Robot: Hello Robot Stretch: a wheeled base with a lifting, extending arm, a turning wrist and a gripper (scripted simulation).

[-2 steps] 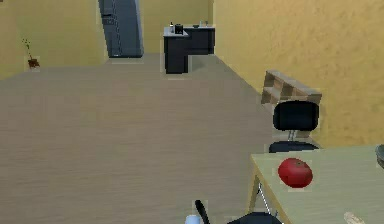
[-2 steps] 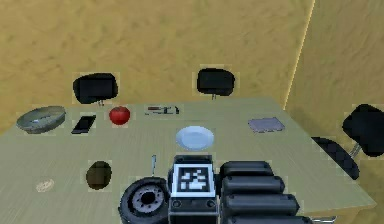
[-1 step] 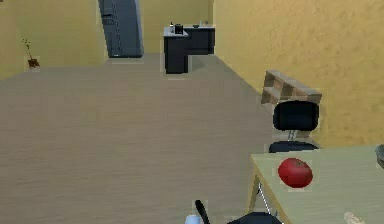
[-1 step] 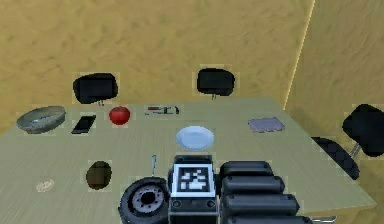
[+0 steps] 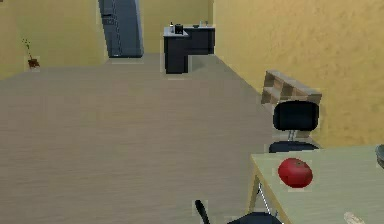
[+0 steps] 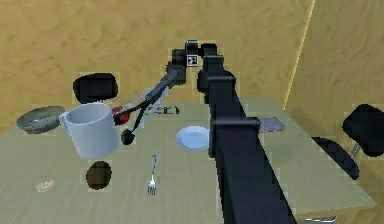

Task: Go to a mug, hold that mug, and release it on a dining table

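White, with its handle turned away from the arm, the mug (image 6: 90, 130) hangs at the far end of the gripper (image 6: 127, 128), above the table (image 6: 40, 165) and clear of its top: the gripper holds it. How the jaws stand cannot be told.

The arm (image 6: 228, 140) reaches out over the table from its near edge. On the table under the mug lies a brown blob (image 6: 98, 177), and near that a fork (image 6: 152, 180). A white plate (image 6: 190, 138) lies at the table's middle, partly hidden by the arm. A grey bowl (image 6: 40, 120) sits by the table's far edge, toward the arm side view's left. A red bit (image 6: 119, 114) shows by the fingers, between the mug and the gripper's body; what it is cannot be told. A black chair (image 6: 95, 88) stands behind the table's far edge, and a second chair (image 6: 362, 128) stands off its end at the arm side view's right.

In the forward view the table's pale top fills the lower right corner, with a red round thing (image 5: 295, 172) on it. A swivel chair (image 5: 295, 120) stands just beyond the table, against the yellow wall. Farther beyond the table along that wall is a wooden shelf (image 5: 287, 88). Well beyond the table, at the room's far end, stand a dark desk (image 5: 187, 45) and a grey door (image 5: 120, 25).
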